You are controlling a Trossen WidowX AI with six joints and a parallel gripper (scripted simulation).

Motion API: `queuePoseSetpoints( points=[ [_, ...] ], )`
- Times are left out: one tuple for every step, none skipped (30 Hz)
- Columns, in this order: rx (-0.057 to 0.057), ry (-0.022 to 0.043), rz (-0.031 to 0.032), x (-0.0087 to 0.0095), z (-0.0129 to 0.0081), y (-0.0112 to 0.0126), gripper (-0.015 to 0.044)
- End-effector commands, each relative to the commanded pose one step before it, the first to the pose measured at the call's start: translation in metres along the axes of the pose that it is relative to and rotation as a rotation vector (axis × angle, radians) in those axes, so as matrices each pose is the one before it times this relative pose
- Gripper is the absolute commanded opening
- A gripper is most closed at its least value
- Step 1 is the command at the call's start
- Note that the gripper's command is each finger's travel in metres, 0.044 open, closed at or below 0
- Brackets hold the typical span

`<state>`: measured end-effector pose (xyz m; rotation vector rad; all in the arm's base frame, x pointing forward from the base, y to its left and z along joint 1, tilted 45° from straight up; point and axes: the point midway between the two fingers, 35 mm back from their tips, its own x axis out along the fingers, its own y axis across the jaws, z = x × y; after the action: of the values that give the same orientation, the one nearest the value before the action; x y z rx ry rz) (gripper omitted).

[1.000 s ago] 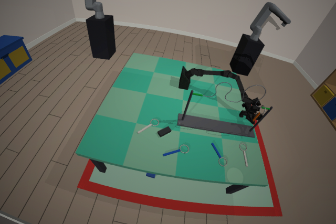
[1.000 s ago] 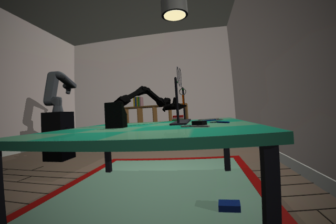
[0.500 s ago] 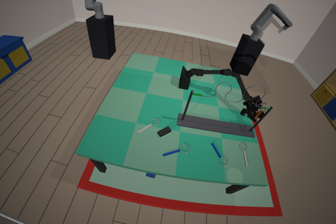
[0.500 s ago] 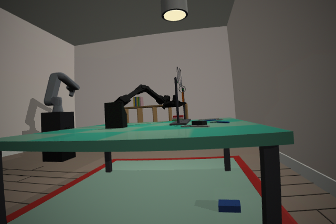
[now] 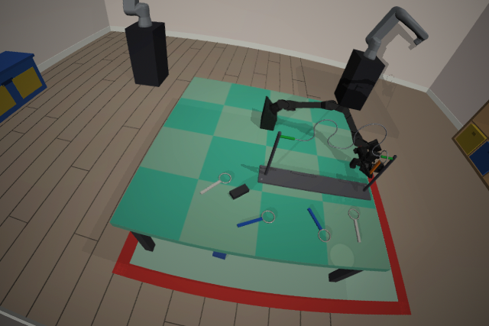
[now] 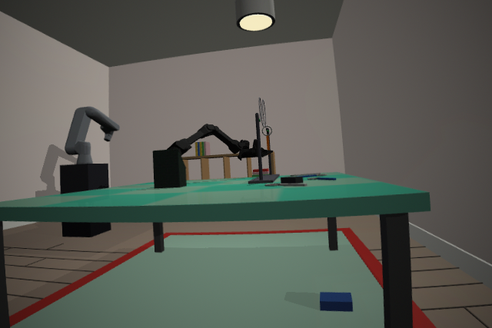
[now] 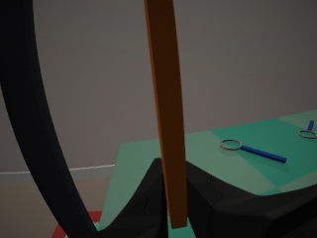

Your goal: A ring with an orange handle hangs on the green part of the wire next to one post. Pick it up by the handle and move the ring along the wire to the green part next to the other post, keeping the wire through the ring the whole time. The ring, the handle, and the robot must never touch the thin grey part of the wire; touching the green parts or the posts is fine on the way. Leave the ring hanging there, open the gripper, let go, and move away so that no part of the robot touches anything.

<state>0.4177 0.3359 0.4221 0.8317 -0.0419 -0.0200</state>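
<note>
Green checkered table is carrying the wire stand; beside its right post my pincer is pinching the orange handle, whose ring is hanging on the green part, partly hidden.

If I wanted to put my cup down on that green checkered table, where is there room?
The widest bare patch is the near-left corner of the green checkered table, left of the white-handled ring and small black block. The far-left squares beside the arm's black base look free too. The right side is crowded around the grey wire stand.
</note>
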Motion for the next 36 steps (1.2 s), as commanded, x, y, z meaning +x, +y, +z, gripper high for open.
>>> queuePoseSetpoints(
  points=[
    [-0.0067, 0.00237, -0.00017, 0.00024, -0.00069, -0.00036, -0.015],
    [0.0, 0.0, 0.0, 0.0, 0.0, 0.0, -0.015],
    [0.0, 0.0, 0.0, 0.0, 0.0, 0.0, -0.015],
    [0.0, 0.0, 0.0, 0.0, 0.0, 0.0, -0.015],
    [0.0, 0.0, 0.0, 0.0, 0.0, 0.0, -0.015],
    [0.0, 0.0, 0.0, 0.0, 0.0, 0.0, -0.015],
    [0.0, 0.0, 0.0, 0.0, 0.0, 0.0, -0.015],
    [0.0, 0.0, 0.0, 0.0, 0.0, 0.0, -0.015],
    [0.0, 0.0039, -0.00003, -0.00051, 0.00002, -0.00022, -0.015],
    [-0.0001, 0.00619, 0.00003, -0.0008, 0.00005, -0.00033, -0.015],
    [-0.0001, 0.00942, 0.0001, -0.00121, 0.00008, -0.00049, -0.015],
    [-0.0002, 0.0129, 0.00016, -0.00166, 0.00012, -0.00066, -0.015],
    [-0.0002, 0.01599, 0.00016, -0.00207, 0.00015, -0.00083, -0.015],
    [-0.0002, 0.01822, 0.0001, -0.00237, 0.00017, -0.00097, -0.015],
    [-0.0002, 0.01935, 0.00002, -0.00254, 0.00018, -0.00106, -0.015],
    [-0.0001, 0.01947, -0.00005, -0.00257, 0.00018, -0.00108, -0.015],
    [-0.0001, 0.01877, -0.00009, -0.00249, 0.00017, -0.00106, -0.015],
    [-0.0001, 0.0179, -0.00011, -0.00238, 0.00016, -0.00101, -0.015],
    [-0.0001, 0.01732, -0.00012, -0.0023, 0.00016, -0.00098, -0.015],
    [-0.0002, 0.0169, -0.00013, -0.00224, 0.00015, -0.00096, -0.015],
    [-0.0002, 0.01668, -0.00014, -0.00221, 0.00014, -0.00095, -0.015],
    [-0.0002, 0.01663, -0.00016, -0.00219, 0.00013, -0.00095, -0.015],
    [-0.0003, 0.01672, -0.00018, -0.0022, 0.00012, -0.00096, -0.015],
    [-0.0004, 0.01689, -0.00024, -0.00222, 0.00011, -0.00099, -0.015],
    [-0.0005, 0.01705, -0.00029, -0.00223, 0.0001, -0.00101, -0.015],
    [-0.0006, 0.01718, -0.00033, -0.00225, 0.00009, -0.00103, -0.015],
    [-0.0008, 0.02424, -0.00059, -0.00319, 0.0001, -0.00148, -0.015],
    [-0.0008, 0.02381, -0.00069, -0.00315, 0.00007, -0.00148, -0.015],
    [-0.001, 0.02021, -0.00073, -0.00268, 0.00006, -0.00129, -0.015],
    [-0.0011, 0.01807, -0.00071, -0.0024, 0.00007, -0.00117, -0.015],
    [-0.0012, 0.01727, -0.0007, -0.00229, 0.00008, -0.00112, -0.015],
    [-0.0013, 0.01715, -0.0007, -0.00227, 0.00008, -0.00111, -0.015],
    [-0.0013, 0.01723, -0.00071, -0.00228, 0.00008, -0.00112, -0.015],
    [-0.0019, 0.01733, -0.00105, -0.00229, 0.00008, -0.00119, -0.015],
    [-0.0022, 0.0174, -0.00126, -0.0023, 0.00008, -0.00124, -0.015],
    [-0.0024, 0.0174, -0.00137, -0.0023, 0.00007, -0.00126, -0.015]
  ],
)
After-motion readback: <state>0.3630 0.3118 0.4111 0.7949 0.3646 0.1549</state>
